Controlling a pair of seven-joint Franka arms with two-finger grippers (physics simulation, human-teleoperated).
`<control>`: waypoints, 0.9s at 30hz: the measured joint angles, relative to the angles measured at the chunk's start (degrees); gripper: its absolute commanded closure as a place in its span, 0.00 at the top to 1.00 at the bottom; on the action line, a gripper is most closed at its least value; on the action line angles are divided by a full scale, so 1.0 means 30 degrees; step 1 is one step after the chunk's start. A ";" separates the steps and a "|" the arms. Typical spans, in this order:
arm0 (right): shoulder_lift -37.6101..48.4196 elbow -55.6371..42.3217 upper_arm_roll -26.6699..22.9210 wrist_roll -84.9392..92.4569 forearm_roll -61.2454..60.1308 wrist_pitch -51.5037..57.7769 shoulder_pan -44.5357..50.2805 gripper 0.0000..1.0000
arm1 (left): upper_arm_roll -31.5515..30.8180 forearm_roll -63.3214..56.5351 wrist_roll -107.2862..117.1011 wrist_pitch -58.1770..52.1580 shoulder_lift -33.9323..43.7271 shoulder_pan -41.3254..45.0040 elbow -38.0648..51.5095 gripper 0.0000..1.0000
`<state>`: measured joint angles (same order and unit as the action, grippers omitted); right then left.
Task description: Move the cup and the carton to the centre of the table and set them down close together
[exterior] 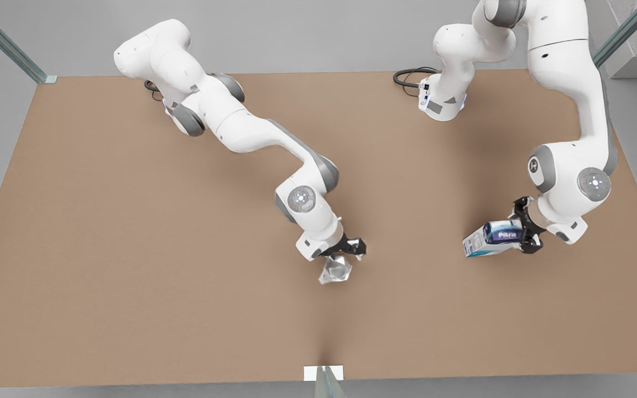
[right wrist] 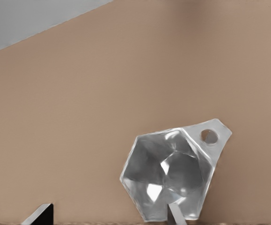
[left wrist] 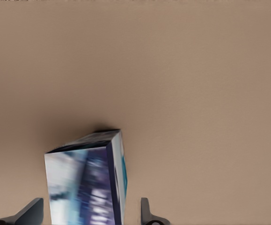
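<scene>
The white and blue carton point(exterior: 492, 237) hangs tilted just above the table point(exterior: 130, 249) at the front view's right, with my left gripper point(exterior: 526, 232) shut on it. In the left wrist view the carton point(left wrist: 86, 183) sits between the dark fingers point(left wrist: 32, 213) of the left gripper point(left wrist: 88, 208). The silvery faceted cup point(exterior: 336, 270) is near the table's middle, directly under my right gripper point(exterior: 347, 250). In the right wrist view the cup point(right wrist: 170, 176) shows its mouth and handle tab. The right gripper point(right wrist: 109, 212) stands open: one finger point(right wrist: 175, 213) is over the cup's rim, the other is well off to the side.
Both arm bases stand at the table's far edge, with a black cable point(exterior: 410, 74) beside each. A small white bracket point(exterior: 323, 373) sits at the near edge. Bare tabletop separates the cup and the carton.
</scene>
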<state>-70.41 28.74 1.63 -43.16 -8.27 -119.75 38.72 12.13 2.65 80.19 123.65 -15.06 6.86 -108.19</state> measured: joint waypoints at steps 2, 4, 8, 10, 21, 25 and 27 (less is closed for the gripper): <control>0.0902 0.0060 -0.0380 0.0875 0.0055 0.3268 -0.0967 1.00 | 0.0000 -0.0010 0.0047 -0.0168 0.0009 0.0032 0.0000 1.00; 0.3149 0.2022 -0.1138 0.1881 0.0134 0.5235 -0.2576 1.00 | 0.0000 -0.0007 0.0075 -0.0144 -0.0036 -0.0008 -0.0029 1.00; 1.4364 1.8372 0.1749 0.4512 0.3294 0.3322 -0.9086 1.00 | 0.0003 0.0022 -0.0025 0.0361 -0.0550 -0.0536 0.0025 1.00; 1.8984 2.3914 0.3220 0.7950 0.4359 0.3168 -1.2783 1.00 | 0.0000 0.0147 -0.0018 0.0518 -0.0741 -0.0618 0.0077 1.00; 1.9179 1.7814 -0.1099 1.3918 0.2951 1.2610 -1.3522 1.00 | 0.0000 -0.0055 -0.0012 0.0502 -0.1309 -0.0705 0.0205 0.59; 1.9110 1.7378 -0.1099 1.3889 0.2931 1.2933 -1.3322 1.00 | -0.0001 -0.0290 0.0047 0.0397 -0.1251 -0.0706 0.0215 0.59; 1.9018 1.7176 -0.1099 1.3889 0.2931 1.3161 -1.3308 1.00 | 0.0001 -0.0232 -0.0020 0.0296 -0.0950 -0.0704 0.0439 0.59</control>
<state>-13.36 80.26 -1.67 -1.49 0.53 -80.27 -1.21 12.13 1.96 80.13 124.54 -17.91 4.75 -106.88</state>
